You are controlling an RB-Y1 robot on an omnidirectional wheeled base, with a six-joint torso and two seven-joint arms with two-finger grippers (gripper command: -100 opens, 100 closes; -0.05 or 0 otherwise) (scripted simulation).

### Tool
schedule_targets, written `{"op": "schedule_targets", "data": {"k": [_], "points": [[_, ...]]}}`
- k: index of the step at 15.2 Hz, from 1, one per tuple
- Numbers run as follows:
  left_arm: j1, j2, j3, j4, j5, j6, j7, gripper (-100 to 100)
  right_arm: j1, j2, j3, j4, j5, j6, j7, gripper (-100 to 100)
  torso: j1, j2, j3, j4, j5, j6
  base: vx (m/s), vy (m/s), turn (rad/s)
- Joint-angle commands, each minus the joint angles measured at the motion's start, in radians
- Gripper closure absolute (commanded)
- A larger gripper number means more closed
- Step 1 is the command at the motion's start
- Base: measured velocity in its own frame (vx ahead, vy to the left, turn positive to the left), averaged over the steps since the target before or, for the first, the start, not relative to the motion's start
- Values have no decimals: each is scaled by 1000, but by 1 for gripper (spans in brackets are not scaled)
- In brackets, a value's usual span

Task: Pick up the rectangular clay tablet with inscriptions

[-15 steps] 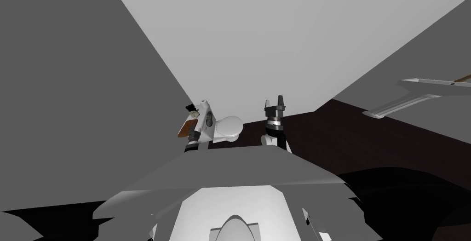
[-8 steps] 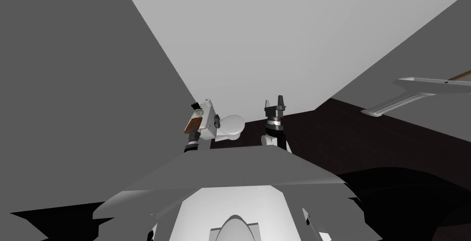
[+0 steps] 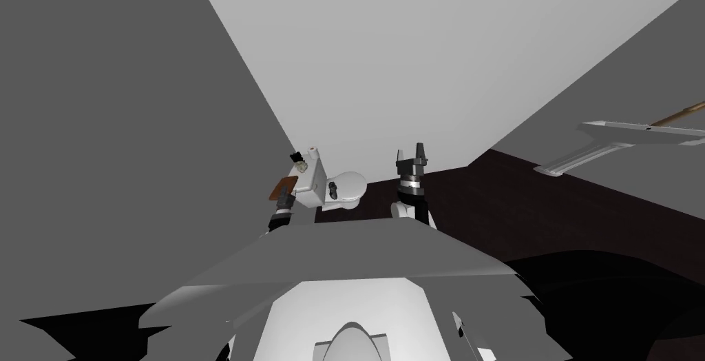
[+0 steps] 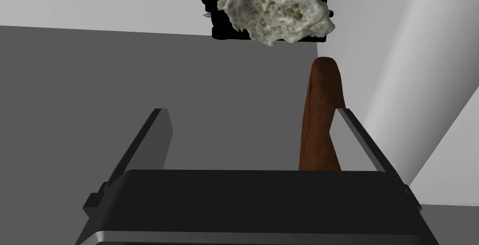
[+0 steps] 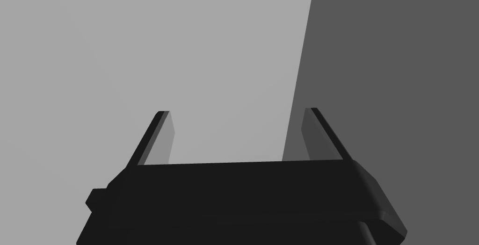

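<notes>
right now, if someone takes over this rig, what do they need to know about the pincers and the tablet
Left pincer: open, set around the brown tablet. The tablet stands edge-on in the gap, close to one finger and well apart from the other.
Right pincer: open, holding nothing, raised to the right of the white toilet.
Beyond the tablet, a pale rough lump sits on a black object.
Done: the left pincer is lined up on the tablet.
Left: shut on it, probably after centring a little, then lift.
</notes>
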Motion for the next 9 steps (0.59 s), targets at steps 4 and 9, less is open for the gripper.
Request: {"op": "schedule_targets", "data": {"k": [4,9], "points": [[0,1,1,-5,0,6,2,100,0,0,0,0,0,0,0,0,4,0,0,0,1,0,6,-23,4],[1,-34,-16,46,-4,-28,-19,100,0,0,0,0,0,0,0,0,10,1,0,0,2,0,-5,39,-5]]}}
